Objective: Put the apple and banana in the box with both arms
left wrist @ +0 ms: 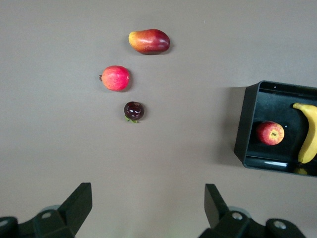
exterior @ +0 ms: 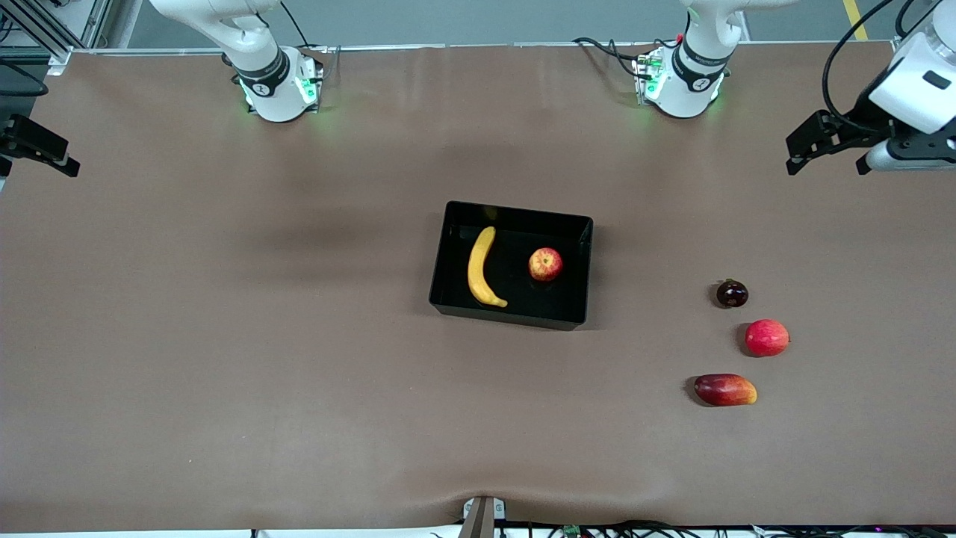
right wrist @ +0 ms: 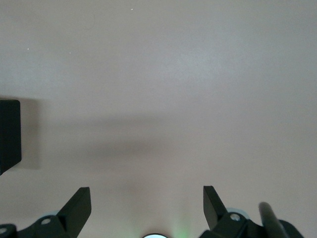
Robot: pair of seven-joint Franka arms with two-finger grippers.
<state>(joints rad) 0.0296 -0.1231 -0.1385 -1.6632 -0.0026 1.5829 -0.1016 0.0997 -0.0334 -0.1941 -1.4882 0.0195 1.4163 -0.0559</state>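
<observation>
The black box (exterior: 504, 312) sits mid-table. Inside it lie the yellow banana (exterior: 482, 267), toward the right arm's end, and the mottled red apple (exterior: 545, 264) beside it. Both fruits rest free on the box floor. My left gripper (exterior: 827, 161) hangs open and empty above the table's edge at the left arm's end. Its wrist view shows its gripper (left wrist: 148, 198) over bare table, with the box (left wrist: 242, 129), apple (left wrist: 270, 133) and banana (left wrist: 309, 134) off to one side. My right gripper (exterior: 45, 149) hangs open and empty at the right arm's end; its wrist view shows its gripper (right wrist: 147, 201) over bare table and a box corner (right wrist: 9, 131).
Three loose fruits lie toward the left arm's end: a dark round fruit (exterior: 732, 294), a bright red round fruit (exterior: 767, 338) and a red-orange mango (exterior: 725, 389), the mango nearest the front camera. The arm bases (exterior: 280, 90) stand along the table's back edge.
</observation>
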